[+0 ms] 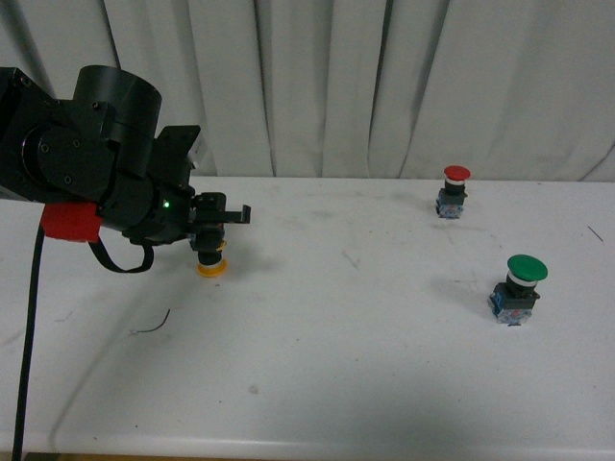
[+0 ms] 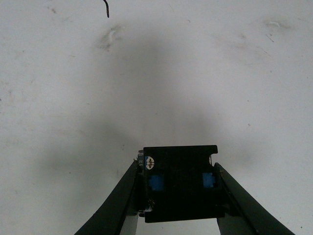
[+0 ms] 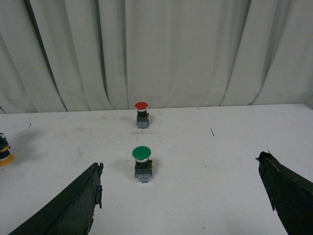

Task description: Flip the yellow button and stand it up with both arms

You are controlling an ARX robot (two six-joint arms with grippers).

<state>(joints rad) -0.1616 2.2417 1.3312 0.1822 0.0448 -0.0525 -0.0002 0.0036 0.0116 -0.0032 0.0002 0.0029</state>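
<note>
The yellow button (image 1: 211, 261) is upside down at the left of the white table, its yellow cap touching or just above the surface. My left gripper (image 1: 213, 230) is shut on its dark contact block. In the left wrist view the block (image 2: 178, 183) fills the gap between the two black fingers, with blue tabs showing. My right gripper (image 3: 181, 169) is open and empty, out of the front view, facing the table from the right. The yellow cap shows at the edge of the right wrist view (image 3: 5, 157).
A red-capped button (image 1: 453, 190) stands upright at the back right, and a larger green-capped button (image 1: 520, 286) stands nearer on the right. Both show in the right wrist view, red (image 3: 141, 113) and green (image 3: 142, 164). A small dark wire scrap (image 1: 154, 325) lies near the yellow button. White curtains hang behind.
</note>
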